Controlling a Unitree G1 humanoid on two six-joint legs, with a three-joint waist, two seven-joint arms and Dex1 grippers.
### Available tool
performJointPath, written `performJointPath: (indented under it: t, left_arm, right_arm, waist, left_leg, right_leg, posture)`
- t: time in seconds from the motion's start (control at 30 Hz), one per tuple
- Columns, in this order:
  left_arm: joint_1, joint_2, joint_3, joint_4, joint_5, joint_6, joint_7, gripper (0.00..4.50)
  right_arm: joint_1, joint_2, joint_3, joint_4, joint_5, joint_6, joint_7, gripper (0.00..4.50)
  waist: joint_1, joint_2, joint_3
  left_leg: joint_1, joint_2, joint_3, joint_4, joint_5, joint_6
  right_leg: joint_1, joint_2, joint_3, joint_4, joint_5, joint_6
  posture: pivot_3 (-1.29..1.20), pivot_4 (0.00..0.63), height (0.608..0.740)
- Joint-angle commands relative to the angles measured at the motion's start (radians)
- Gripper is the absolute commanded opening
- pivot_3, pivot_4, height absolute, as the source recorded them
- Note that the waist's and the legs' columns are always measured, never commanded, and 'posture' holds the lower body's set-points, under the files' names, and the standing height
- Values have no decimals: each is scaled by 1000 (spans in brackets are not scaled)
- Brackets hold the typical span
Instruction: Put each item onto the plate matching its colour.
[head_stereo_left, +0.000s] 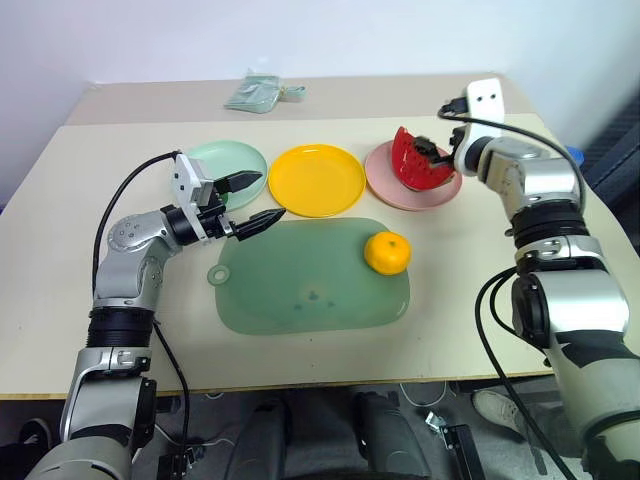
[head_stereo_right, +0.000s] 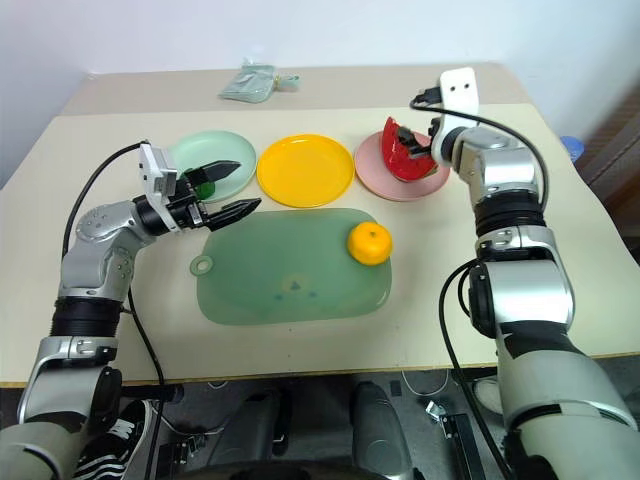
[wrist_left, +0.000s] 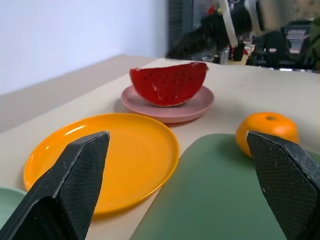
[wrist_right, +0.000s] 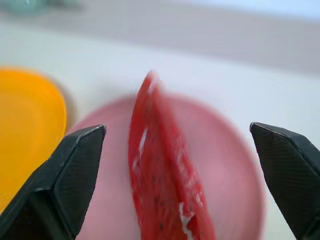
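The red watermelon wedge (head_stereo_left: 412, 162) stands on edge on the pink plate (head_stereo_left: 385, 185). My right gripper (head_stereo_left: 432, 153) is open at the wedge, and its fingers (wrist_right: 65, 175) stand apart on either side without touching it. The round orange fruit (head_stereo_left: 387, 252) sits on the right part of the translucent green mat (head_stereo_left: 300, 285). The yellow plate (head_stereo_left: 317, 180) is bare. My left gripper (head_stereo_left: 254, 201) is open and holds nothing, at the near right rim of the mint green plate (head_stereo_left: 222, 158). A dark green ball (head_stereo_right: 203, 187) peeks out behind its fingers on that plate.
A small pale green pouch (head_stereo_left: 262, 92) lies at the back of the table. The three plates stand in a row behind the mat. Bare tabletop (head_stereo_left: 470, 300) runs along the front edge and both sides.
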Motion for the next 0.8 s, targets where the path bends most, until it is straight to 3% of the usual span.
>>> performJointPath:
  t: [0.03,0.2,0.43,0.67,0.8]
  left_arm:
    - [4,14,16,-43,-23,-2,-15,4500]
    - [20,36,20,-64,-74,48,-87,4500]
    - [101,132,-22,-208,-196,272,-246,4500]
    - [110,147,-28,-219,-185,288,-262,4500]
    - [114,151,-30,-227,-182,281,-260,4500]
  right_arm:
    - [10,-25,-87,-250,112,68,104,4439]
    - [218,-107,-70,-666,216,181,296,4439]
    - [577,-210,-53,-1099,363,332,436,4439]
    - [681,-208,0,-1168,327,334,401,4439]
    - [686,-206,90,-1130,229,289,374,4439]
  waist:
    - [-1,0,0]
    - [7,0,0]
    - [5,0,0]
    - [4,0,0]
    - [5,0,0]
  left_leg:
    - [0,0,0,0,0,0]
    - [0,0,-2,1,0,0]
    - [0,0,-2,2,0,0]
    - [2,0,-2,3,0,0]
    - [1,0,-2,3,0,0]
  right_leg:
    - [0,0,0,0,0,0]
    - [1,0,-1,0,0,0]
    - [2,0,-1,0,0,0]
    - [3,0,-1,0,0,0]
    - [3,0,-1,0,0,0]
  posture:
    - [0,150,740]
    - [0,150,740]
    - [0,150,740]
    - [0,150,740]
    - [0,150,740]
